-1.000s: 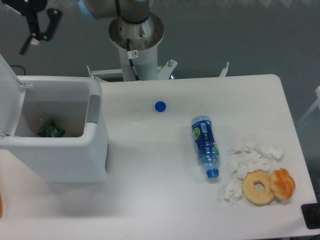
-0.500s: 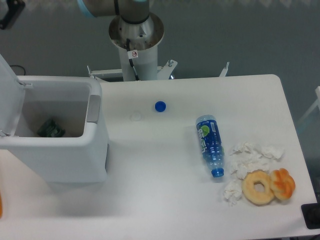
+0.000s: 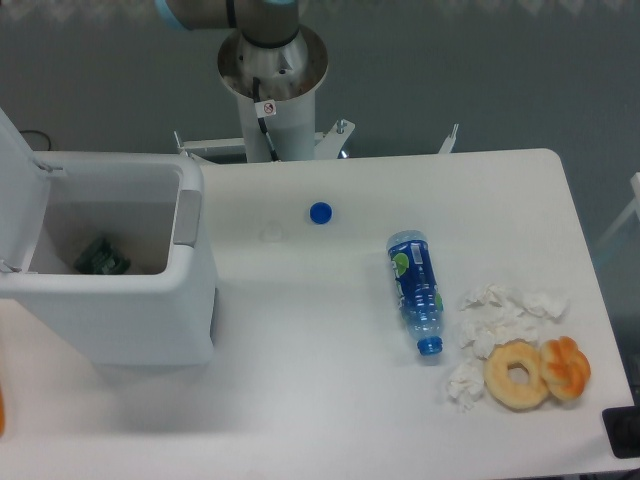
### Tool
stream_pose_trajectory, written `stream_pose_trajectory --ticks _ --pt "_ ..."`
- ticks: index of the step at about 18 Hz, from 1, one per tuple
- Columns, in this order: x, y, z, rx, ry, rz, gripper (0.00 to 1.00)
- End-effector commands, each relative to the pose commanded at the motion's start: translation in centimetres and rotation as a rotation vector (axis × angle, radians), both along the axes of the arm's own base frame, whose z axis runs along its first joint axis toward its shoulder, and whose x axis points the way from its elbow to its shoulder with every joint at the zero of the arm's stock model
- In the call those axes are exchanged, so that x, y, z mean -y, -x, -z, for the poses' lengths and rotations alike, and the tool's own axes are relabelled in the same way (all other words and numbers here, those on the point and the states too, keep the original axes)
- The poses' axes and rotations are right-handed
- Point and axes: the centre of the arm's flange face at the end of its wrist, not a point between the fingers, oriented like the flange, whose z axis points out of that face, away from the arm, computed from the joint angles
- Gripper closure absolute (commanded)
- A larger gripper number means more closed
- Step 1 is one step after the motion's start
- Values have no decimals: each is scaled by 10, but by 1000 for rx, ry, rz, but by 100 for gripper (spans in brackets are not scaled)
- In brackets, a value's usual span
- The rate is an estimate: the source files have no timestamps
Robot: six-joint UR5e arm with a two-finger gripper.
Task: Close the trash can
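The trash can [image 3: 120, 310] is a large white boxy bin at the left of the table. It stands open. Its flat white lid [image 3: 18, 190] is tilted up at the far left edge of the view. A grey latch strip [image 3: 186, 216] runs down its right rim. A dark green item [image 3: 101, 257] lies inside on the bottom. The gripper is out of view; only the arm's base column [image 3: 270, 70] and a bit of the arm at the top edge show.
On the white table [image 3: 320, 380] lie a blue bottle cap [image 3: 320, 212], a blue plastic bottle [image 3: 413, 291] on its side, crumpled white tissues [image 3: 495, 320], a plain doughnut [image 3: 517, 375] and an orange pastry [image 3: 566, 367] at the right.
The gripper moved up and left out of the frame at the top left. The blue bottle rolled slightly on the table. The trash can lid has not moved.
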Motion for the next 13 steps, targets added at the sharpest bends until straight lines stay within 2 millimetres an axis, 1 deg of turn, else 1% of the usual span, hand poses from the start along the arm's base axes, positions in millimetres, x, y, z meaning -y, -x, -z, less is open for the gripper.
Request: stream_pose_trajectory --ticks 4,6,8,13 --pt "-14 -8 13 9 25 29 0" --pt "-18 -12 16 10 29 41 0" --pt "-21 -13 20 6 30 50 0" --pt "-36 -19 38 18 62 73 0"
